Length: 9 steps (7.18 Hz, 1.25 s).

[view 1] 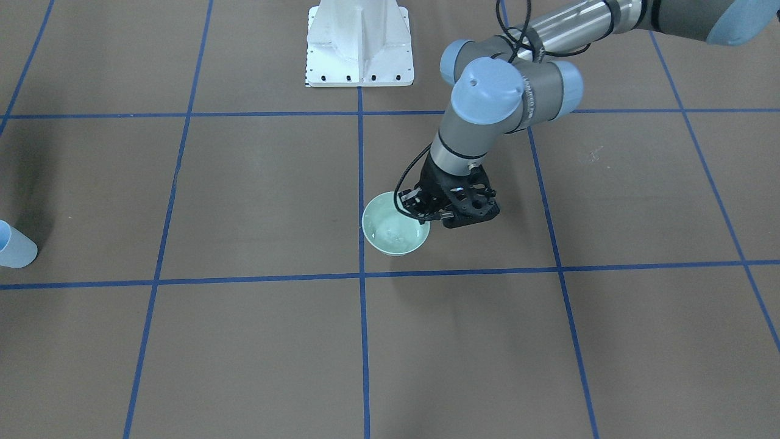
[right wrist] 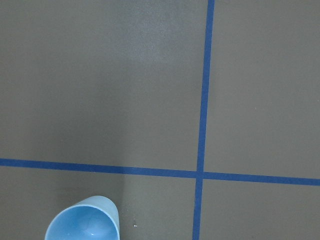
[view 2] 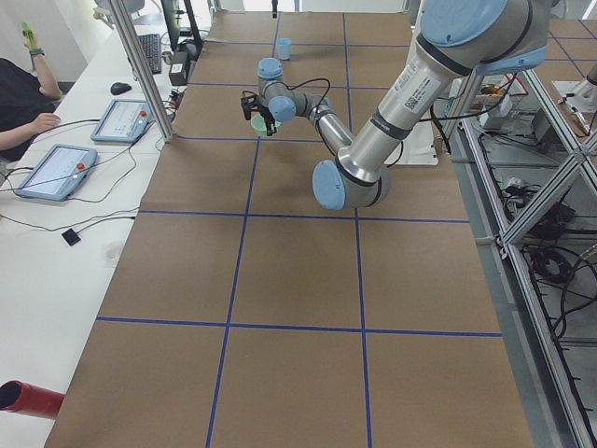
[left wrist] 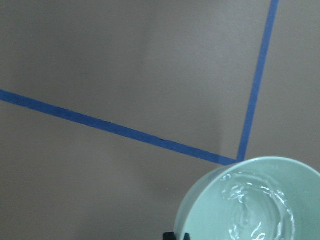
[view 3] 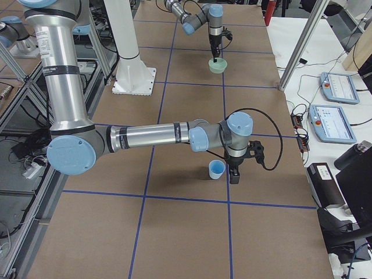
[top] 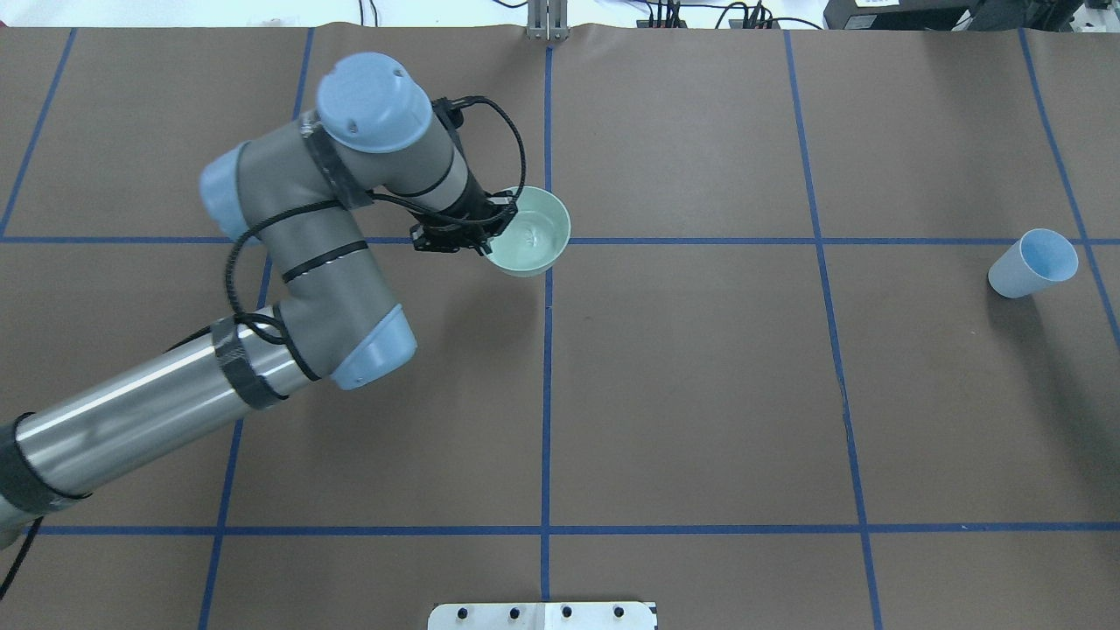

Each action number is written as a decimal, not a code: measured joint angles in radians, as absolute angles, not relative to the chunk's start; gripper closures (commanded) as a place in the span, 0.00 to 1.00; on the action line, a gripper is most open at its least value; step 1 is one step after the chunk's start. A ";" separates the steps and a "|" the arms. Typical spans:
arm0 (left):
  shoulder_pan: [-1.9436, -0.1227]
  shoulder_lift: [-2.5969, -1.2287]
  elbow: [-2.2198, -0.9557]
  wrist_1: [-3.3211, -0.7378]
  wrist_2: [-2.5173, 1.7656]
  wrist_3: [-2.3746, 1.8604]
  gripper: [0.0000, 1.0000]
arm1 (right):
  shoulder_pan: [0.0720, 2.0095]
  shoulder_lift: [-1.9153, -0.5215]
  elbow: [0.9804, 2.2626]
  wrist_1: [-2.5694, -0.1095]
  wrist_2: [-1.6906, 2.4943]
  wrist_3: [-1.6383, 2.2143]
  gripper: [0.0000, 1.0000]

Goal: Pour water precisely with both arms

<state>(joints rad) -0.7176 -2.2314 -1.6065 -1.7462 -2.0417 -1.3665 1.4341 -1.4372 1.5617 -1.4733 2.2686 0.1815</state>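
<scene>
Brown paper crossed with blue tape lines covers the table [view 1: 244,341]. From the front, the left arm [view 1: 487,116] bends down to a pale green bowl [view 1: 390,238] near the table's middle. The left gripper [view 1: 436,213] sits at the bowl's rim, and its jaws pinch the rim. A light blue cup [view 1: 15,247] stands well apart at the view's edge. Overhead, water glints in the bowl. From the right end, the right arm [view 3: 151,136] stretches low, with the right gripper [view 3: 235,174] just beside the upright cup; its jaws are wide open. The left wrist camera shows rippled water in the bowl, and the right wrist camera shows the cup's open mouth.
</scene>
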 measured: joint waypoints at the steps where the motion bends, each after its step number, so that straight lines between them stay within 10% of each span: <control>1: -0.753 -2.111 -1.705 -1.731 -2.063 -1.279 1.00 | 1.433 -1.435 1.562 -1.471 2.284 0.183 0.00; 4: -0.843 -1.702 -1.905 -1.830 -2.105 -1.037 1.00 | 1.433 -1.429 1.561 -1.468 2.292 0.184 0.00; 8: -0.870 -1.362 -1.845 -2.233 -2.146 -0.983 1.00 | 1.433 -1.427 1.568 -1.467 2.285 0.179 0.00; 9: -0.871 -1.347 -1.800 -2.287 -2.148 -0.981 0.37 | 1.433 -1.429 1.568 -1.467 2.284 0.177 0.00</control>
